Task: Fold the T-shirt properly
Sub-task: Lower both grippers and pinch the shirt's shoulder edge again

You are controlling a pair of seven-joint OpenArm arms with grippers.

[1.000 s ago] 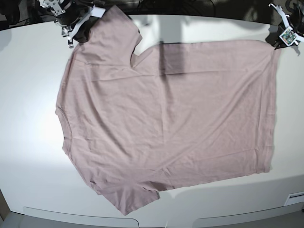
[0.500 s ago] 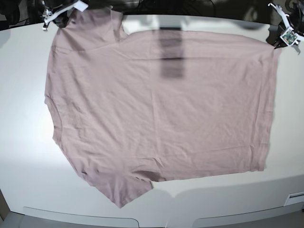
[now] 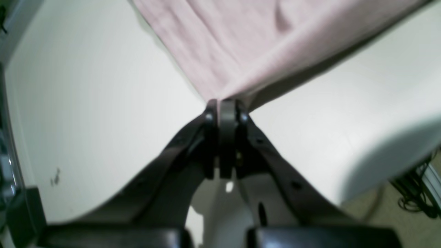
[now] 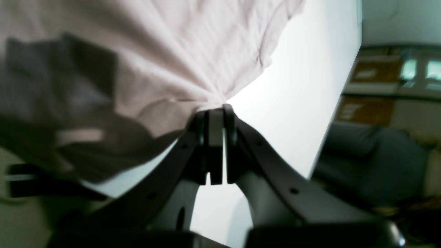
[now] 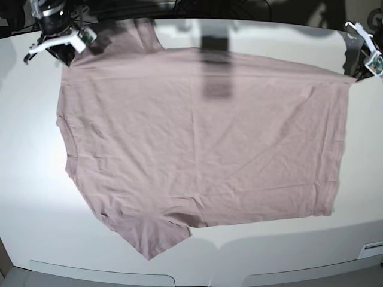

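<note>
The mauve-pink T-shirt (image 5: 203, 137) lies spread over the white table (image 5: 30, 179), neckline (image 5: 64, 140) to the left and hem to the right. My right gripper (image 5: 64, 49) at the far left is shut on the shoulder end; the right wrist view shows its jaws (image 4: 215, 111) pinching bunched fabric (image 4: 165, 51). My left gripper (image 5: 358, 75) at the far right is shut on the hem corner, and in the left wrist view its closed tips (image 3: 225, 103) clamp the cloth (image 3: 248, 41). The far edge is stretched taut between both grippers. The near sleeve (image 5: 152, 236) lies flat.
The table's rounded front edge (image 5: 197, 272) runs along the bottom. A dark shadow band (image 5: 215, 72) falls across the upper shirt. Cables (image 3: 413, 196) lie on the floor beyond the table in the left wrist view. Shelving (image 4: 379, 75) stands past the table edge in the right wrist view.
My right gripper moved left with the shoulder end, pulling the shirt leftward and straightening its far edge. The far sleeve is still splayed out. The left gripper shifted slightly down and right.
</note>
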